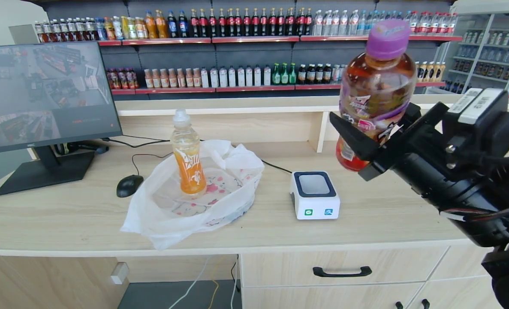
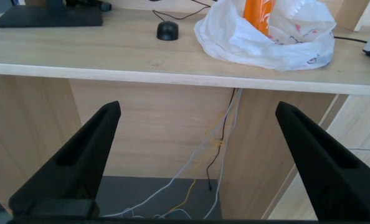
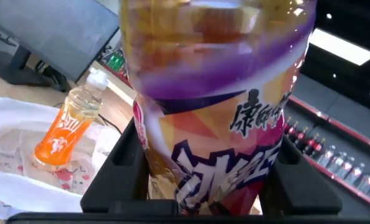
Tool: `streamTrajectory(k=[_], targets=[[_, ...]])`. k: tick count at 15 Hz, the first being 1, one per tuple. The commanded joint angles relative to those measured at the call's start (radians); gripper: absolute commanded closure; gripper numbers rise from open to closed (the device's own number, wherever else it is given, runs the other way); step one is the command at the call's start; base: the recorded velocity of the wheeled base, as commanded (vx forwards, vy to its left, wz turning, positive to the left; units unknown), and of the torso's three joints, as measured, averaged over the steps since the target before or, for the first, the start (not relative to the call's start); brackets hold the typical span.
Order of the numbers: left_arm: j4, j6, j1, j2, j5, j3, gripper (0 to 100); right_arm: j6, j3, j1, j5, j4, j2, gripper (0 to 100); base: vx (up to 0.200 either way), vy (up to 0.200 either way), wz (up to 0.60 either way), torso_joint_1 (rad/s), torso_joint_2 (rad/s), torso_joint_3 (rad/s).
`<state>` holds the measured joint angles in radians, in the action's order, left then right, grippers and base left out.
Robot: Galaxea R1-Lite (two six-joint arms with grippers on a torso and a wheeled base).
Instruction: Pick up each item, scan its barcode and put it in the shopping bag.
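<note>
My right gripper is shut on a tea bottle with a purple cap and purple label, held upright high above the counter, up and to the right of the white barcode scanner. Up close, the same tea bottle sits between the black fingers. An orange drink bottle stands upright inside the white shopping bag at the counter's middle. My left gripper hangs open below the counter's front edge, nothing between its fingers, with the shopping bag above it.
A monitor on a black stand occupies the counter's left, with a black mouse and cables beside the bag. Shelves of bottles line the back wall. Drawers with black handles sit under the counter.
</note>
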<state>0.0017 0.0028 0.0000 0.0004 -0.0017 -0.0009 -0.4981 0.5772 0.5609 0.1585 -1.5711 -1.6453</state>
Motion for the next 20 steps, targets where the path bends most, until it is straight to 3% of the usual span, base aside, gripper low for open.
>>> streamTrajectory(k=[1, 6, 9, 20], targets=[[0.000, -0.001, 0.002, 0.000, 0.000, 0.001, 0, 0.159, -0.094, 0.004, -0.123, 0.000, 0.078, 100, 0.000, 0.000, 0.00, 0.000, 0.00, 0.000], [0.000, -0.001, 0.000, 0.000, 0.000, 0.001, 0, 0.374, -0.154, -0.022, -0.234, 0.000, 0.053, 100, 0.000, 0.000, 0.00, 0.000, 0.00, 0.000], [0.000, -0.001, 0.000, 0.000, 0.000, 0.001, 0, 0.378, -0.165, -0.022, -0.251, 0.000, 0.039, 100, 0.000, 0.000, 0.00, 0.000, 0.00, 0.000], [0.000, -0.003, 0.000, 0.000, 0.000, 0.001, 0, 0.380, -0.163, -0.039, -0.251, 0.000, 0.002, 100, 0.000, 0.200, 0.00, 0.002, 0.00, 0.003]])
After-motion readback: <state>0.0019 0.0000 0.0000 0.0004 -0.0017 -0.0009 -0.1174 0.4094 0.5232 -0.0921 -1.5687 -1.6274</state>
